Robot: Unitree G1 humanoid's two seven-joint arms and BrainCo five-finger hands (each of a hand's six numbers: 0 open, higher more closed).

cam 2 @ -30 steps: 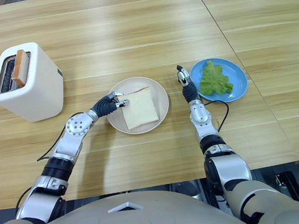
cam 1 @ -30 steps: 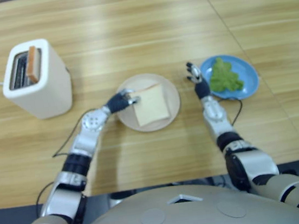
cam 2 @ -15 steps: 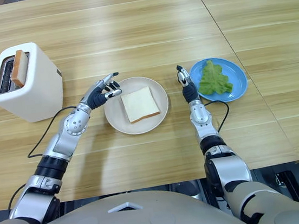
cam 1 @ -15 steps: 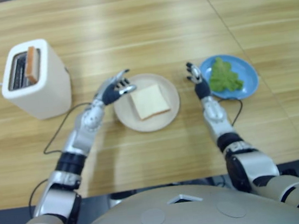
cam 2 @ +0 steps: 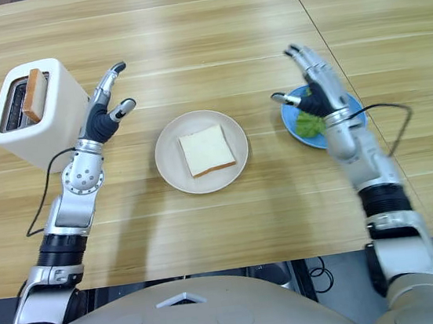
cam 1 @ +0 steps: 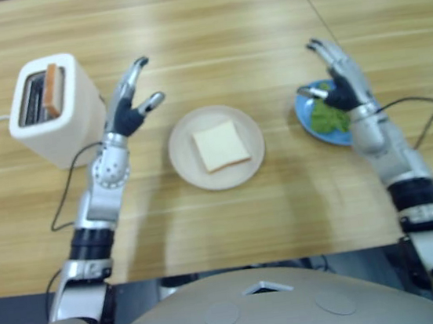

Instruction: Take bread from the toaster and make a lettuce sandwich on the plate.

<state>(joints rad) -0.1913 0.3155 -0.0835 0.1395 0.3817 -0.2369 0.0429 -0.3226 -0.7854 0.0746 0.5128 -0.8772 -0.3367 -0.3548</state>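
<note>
Bread slice lies flat, pale, square, on the plate.

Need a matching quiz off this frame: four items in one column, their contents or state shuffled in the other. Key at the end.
Column 1
1. toaster
2. beige plate
3. blue plate
4. left hand

Column 2
A. carries the lettuce
B. open, holding nothing, raised between the toaster and the beige plate
C. has a standing bread slice in one slot
D. has a flat bread slice lying on it

Pairs: 1-C, 2-D, 3-A, 4-B
</note>
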